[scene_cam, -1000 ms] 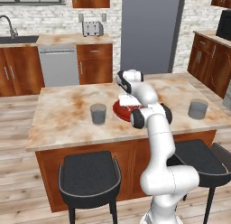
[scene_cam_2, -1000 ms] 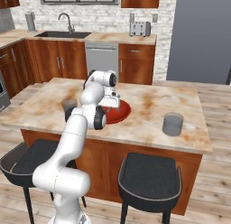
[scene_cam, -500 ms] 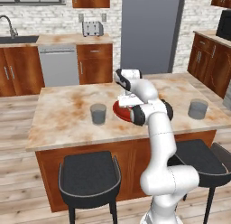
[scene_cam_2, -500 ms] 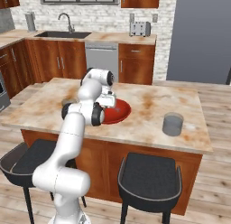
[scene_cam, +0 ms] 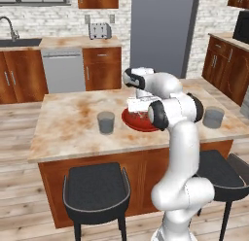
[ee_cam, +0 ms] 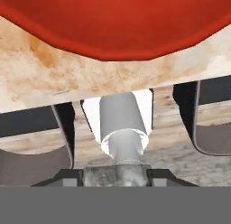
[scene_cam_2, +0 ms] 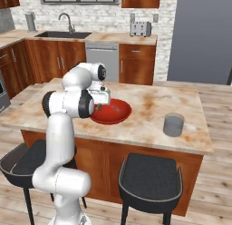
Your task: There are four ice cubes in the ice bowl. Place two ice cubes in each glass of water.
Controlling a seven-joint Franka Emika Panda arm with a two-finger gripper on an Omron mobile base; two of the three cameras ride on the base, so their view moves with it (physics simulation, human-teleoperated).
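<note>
a: where is the arm now?

b: the hand is low over the red ice bowl (scene_cam: 141, 121), on the island counter (scene_cam: 73, 118). from the right base view the bowl (scene_cam_2: 111, 111) lies just in front of the white wrist. the gripper (scene_cam: 140, 108) is hidden behind the wrist block there, but the hand view shows that its jaws carry an ice cube.

a: and the hand view, does it help?

b: yes. it shows the red underside or rim of the bowl (ee_cam: 113, 24) at the top, then the counter edge, and below it the stools (ee_cam: 31, 164) and the floor. the tips show at the bottom, with an ice cube between them.

a: where are the glasses?

b: one glass of water (scene_cam: 105, 122) stands left of the bowl, near it. the other glass (scene_cam: 213, 117) stands well apart on the right end of the counter, also seen in the right base view (scene_cam_2: 173, 124).

a: so which step is it?

b: i judge it is the carrying of a cube from the bowl to a glass. both glasses look without ice, as far as i can see, so the task seems near its beginning.

a: what does the next move need?

b: a firm grip kept on the small cube, and a carry to the near glass on the left. the cube is slippery and small, so the release should be right above the glass mouth.
</note>
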